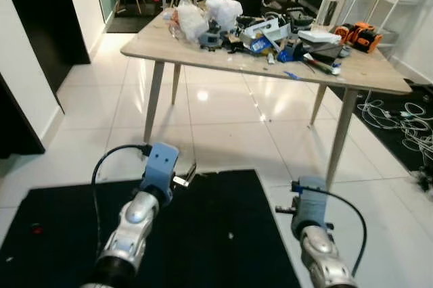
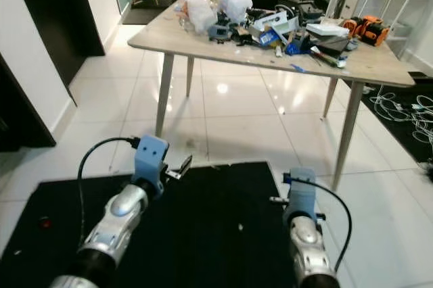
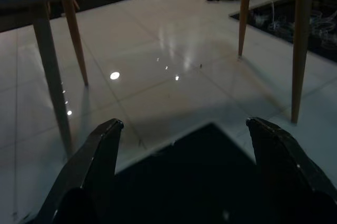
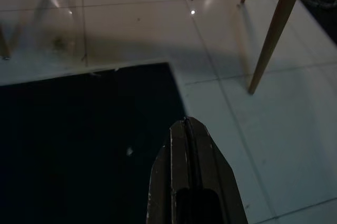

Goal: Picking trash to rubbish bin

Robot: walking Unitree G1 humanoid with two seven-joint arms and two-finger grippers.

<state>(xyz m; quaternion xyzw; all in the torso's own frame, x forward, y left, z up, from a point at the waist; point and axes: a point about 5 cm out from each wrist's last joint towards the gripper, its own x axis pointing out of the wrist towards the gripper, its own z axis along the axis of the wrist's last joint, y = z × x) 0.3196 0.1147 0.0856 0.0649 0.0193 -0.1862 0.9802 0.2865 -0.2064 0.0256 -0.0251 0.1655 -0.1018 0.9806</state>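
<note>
I stand facing a wooden worktop (image 1: pixel 379 75) on slanted legs, with a black mat (image 1: pixel 203 234) on the white tiled floor (image 1: pixel 223 112) between me and it. My left pincer (image 3: pixel 184 129) hangs above the mat's far edge with its fingers spread wide, gripping nothing. My right pincer (image 4: pixel 188 129) hovers over the mat's right side, fingers pressed together and empty. The trash lies heaped on the worktop: white plastic bags (image 1: pixel 223 9), a blue and white box (image 1: pixel 260 43), and loose scraps. An orange and black tool (image 1: pixel 358 34) sits near the worktop's right end. No writing is legible. White cables (image 1: pixel 406 115) tangle on the floor right of the worktop.
</note>
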